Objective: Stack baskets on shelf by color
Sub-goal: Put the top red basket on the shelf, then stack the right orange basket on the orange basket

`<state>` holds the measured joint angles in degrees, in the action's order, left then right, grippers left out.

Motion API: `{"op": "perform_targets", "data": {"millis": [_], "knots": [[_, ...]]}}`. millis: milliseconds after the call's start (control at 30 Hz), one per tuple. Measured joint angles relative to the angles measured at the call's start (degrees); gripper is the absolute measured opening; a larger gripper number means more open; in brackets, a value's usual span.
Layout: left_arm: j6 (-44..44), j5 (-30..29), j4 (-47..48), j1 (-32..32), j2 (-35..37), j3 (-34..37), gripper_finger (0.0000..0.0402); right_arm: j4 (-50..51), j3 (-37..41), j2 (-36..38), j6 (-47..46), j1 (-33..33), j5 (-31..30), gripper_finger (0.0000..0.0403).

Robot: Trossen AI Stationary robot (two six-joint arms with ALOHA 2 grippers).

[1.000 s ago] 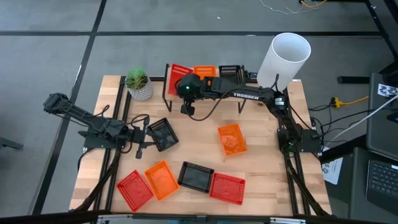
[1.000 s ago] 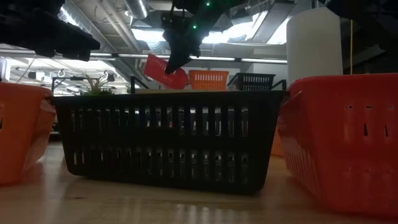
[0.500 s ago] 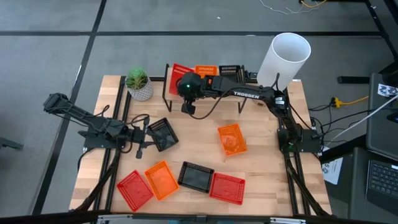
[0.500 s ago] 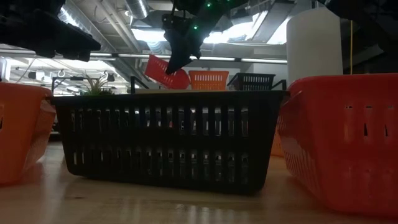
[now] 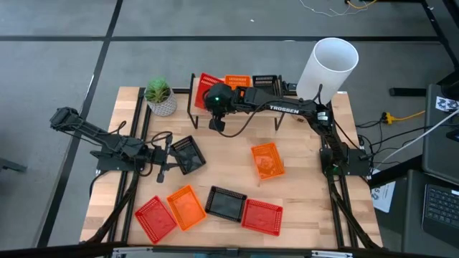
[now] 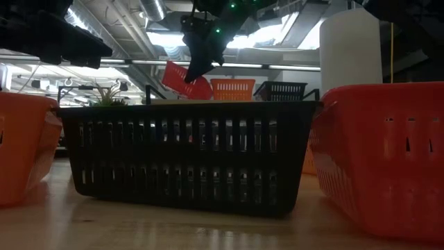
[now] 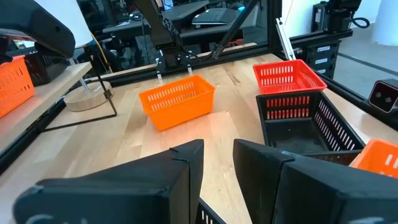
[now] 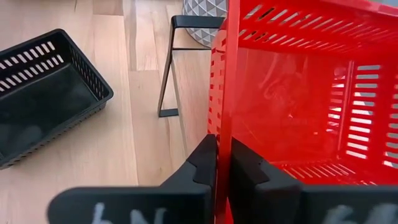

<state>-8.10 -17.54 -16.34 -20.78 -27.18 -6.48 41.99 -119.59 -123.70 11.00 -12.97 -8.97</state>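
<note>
My right gripper (image 5: 210,92) reaches over the left end of the shelf (image 6: 166,101) and is shut on a red basket (image 5: 206,81), which shows tilted in the low view (image 6: 180,78). An orange basket (image 5: 237,81) and a black basket (image 5: 265,79) stand on the shelf beside it. My left gripper (image 5: 172,154) waits at the table's left, its fingers narrowly apart above a black basket (image 5: 188,154). My right gripper pinches the red basket's side wall (image 8: 222,118) at its rim, one finger inside the basket and one outside, coming from the right. The basket is tilted and held above the shelf's left end. Whether its far edge touches the plank, I cannot tell. My left gripper holds nothing, coming level from the table's left. The black basket rests on the table.
On the table lie an orange basket (image 5: 267,159) in the middle and a row along the near edge: red (image 5: 155,217), orange (image 5: 185,206), black (image 5: 226,203), red (image 5: 262,215). A potted plant (image 5: 161,97) stands left of the shelf, a tall white cylinder (image 5: 328,68) right of it.
My right gripper has edged a little toward the far edge with the red basket, then kept still.
</note>
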Motion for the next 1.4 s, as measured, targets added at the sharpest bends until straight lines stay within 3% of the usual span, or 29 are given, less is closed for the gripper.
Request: {"op": "perform_targets", "data": {"millis": [433,733,900,1033,1133,1200,1400], "knots": [[0.0,0.0,0.0,0.0,0.0,0.0,0.0080,0.5,-0.2,0.0,0.0,0.1,-4.9,0.0113],[0.0,0.0,0.0,0.0,0.0,0.0,0.0080,3.7,-7.2,0.1,-0.5,2.7,-4.9,0.0122],[0.0,0.0,0.0,0.0,0.0,0.0,0.0080,15.7,-14.5,0.1,-6.6,6.0,-3.0,0.0122],[0.0,-0.3,0.0,0.0,0.0,0.0,0.0080,27.3,-13.3,2.7,-11.3,9.7,7.4,0.0122],[0.0,-1.8,0.0,0.0,0.0,0.0,0.0080,42.3,-13.2,3.7,-14.3,13.1,14.6,0.0122],[0.0,-2.5,0.0,0.0,0.0,0.0,0.0080,48.9,-13.1,3.7,-16.4,16.0,14.4,0.0122],[0.0,-2.5,0.0,0.0,0.0,0.0,0.0080,47.7,-5.1,6.3,-17.0,25.3,12.3,0.0122]]}}
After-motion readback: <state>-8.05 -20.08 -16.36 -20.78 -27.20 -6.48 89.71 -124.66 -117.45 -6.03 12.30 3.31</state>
